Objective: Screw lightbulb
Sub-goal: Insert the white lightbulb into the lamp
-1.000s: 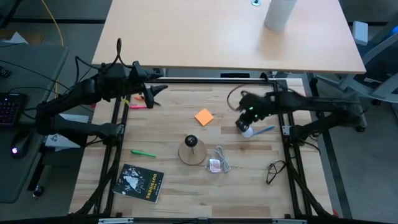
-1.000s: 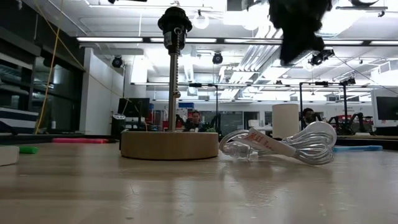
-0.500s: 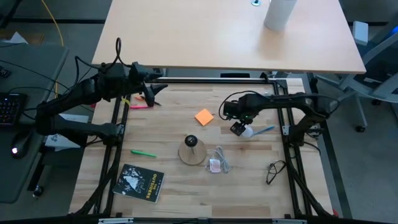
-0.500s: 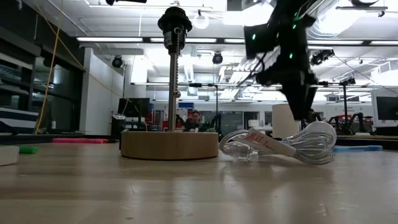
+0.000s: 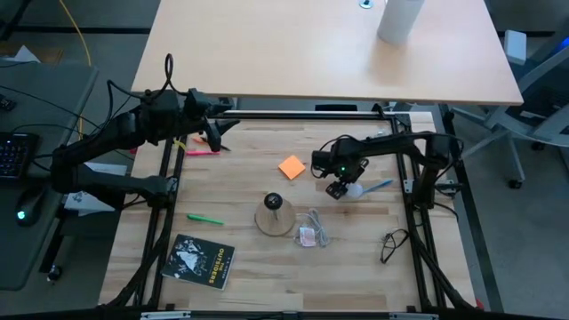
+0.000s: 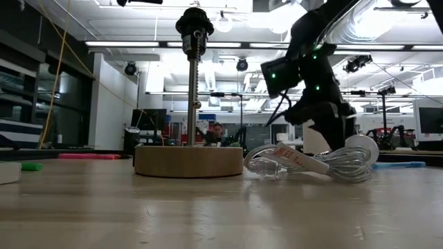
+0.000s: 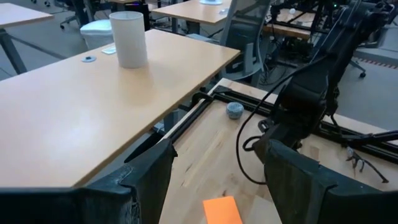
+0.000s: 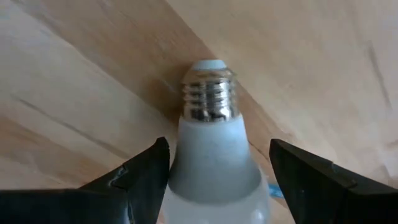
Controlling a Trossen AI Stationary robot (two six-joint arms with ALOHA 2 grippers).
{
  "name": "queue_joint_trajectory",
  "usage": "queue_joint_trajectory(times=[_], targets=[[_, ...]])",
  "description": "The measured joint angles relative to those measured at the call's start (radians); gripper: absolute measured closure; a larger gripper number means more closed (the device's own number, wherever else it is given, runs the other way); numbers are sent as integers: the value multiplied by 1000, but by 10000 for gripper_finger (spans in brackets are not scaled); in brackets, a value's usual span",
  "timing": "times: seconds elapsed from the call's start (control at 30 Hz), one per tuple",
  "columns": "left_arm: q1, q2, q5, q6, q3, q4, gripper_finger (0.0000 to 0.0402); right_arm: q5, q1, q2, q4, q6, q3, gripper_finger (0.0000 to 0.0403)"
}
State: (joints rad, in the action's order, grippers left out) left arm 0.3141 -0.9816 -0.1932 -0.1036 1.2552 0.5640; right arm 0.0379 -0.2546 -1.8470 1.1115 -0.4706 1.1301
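**Right gripper spread around the lightbulb on the table**

While the left arm waits at the far left edge of the wooden table (image 5: 356, 258), its left gripper (image 5: 220, 133) hangs above the boards with its two dark fingers (image 7: 149, 177) parted and nothing between them. The right arm reaches in from the right side, and the right gripper (image 5: 338, 187) is down low at the table surface, to the right of the orange square note (image 5: 291, 166). Its fingers (image 8: 140, 177) stand apart on either side of the lightbulb (image 8: 214, 155), with a gap showing on each side of the white glass, so the bulb is framed, not clamped. The lightbulb lies on its side on the wood, its silver threaded base pointing away from the wrist. Nearer the front sits the round wooden disc (image 6: 188, 161) with its upright black socket (image 6: 194, 22), and just beside it a coiled white cord (image 6: 325, 162) with a paper label around it.
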Motion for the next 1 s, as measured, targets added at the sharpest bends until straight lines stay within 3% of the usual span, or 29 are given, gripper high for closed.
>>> queue_joint_trajectory(times=[0.23, 0.47, 0.7, 0.83, 1.0], targets=[[0, 0, -4, 2, 0, 22, 172, 1, 0, -40, -12, 26, 0, 155], [0, 0, -89, 28, 0, 61, 172, 0, 0, -12, 2, 45, 0, 252], [0, 0, -69, 64, 0, 56, 172, -7, 0, 127, 17, 79, 82, 253], [1, 13, -14, 57, -74, -116, 172, -27, -3, 224, -78, 57, 188, 252], [1, 12, 110, -90, -263, -528, 172, -64, -3, 317, -312, 26, 316, 253]])
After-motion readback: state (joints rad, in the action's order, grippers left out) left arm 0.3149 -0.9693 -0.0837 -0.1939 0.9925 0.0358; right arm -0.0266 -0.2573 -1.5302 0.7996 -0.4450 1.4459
